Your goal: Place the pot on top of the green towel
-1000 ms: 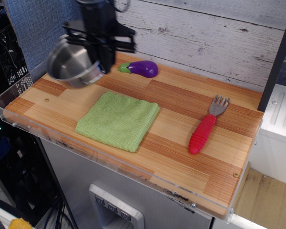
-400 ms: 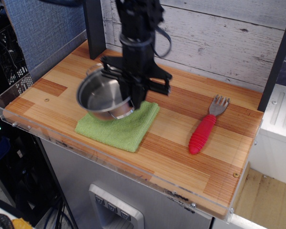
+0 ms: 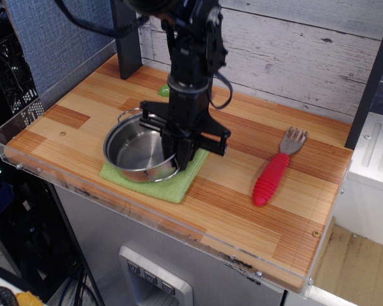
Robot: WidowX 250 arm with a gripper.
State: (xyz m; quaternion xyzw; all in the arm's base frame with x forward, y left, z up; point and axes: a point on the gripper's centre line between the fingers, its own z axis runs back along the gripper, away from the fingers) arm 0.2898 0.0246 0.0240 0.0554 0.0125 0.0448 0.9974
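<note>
The shiny steel pot (image 3: 137, 152) sits low over the green towel (image 3: 172, 183), covering most of it; only the towel's front and right edges show. My black gripper (image 3: 180, 150) is shut on the pot's right rim, reaching down from above. One wire loop handle shows at the pot's far left side. I cannot tell whether the pot's base rests fully on the towel.
A red-handled fork (image 3: 276, 169) lies to the right on the wooden board (image 3: 262, 210). The green stem of a toy eggplant (image 3: 163, 91) peeks out behind the arm. A clear plastic rim (image 3: 25, 124) edges the board at left and front.
The gripper carried the pot from the back left, forward and right, then down onto the towel. The pot went from tilted to nearly level. The arm now hides the eggplant.
</note>
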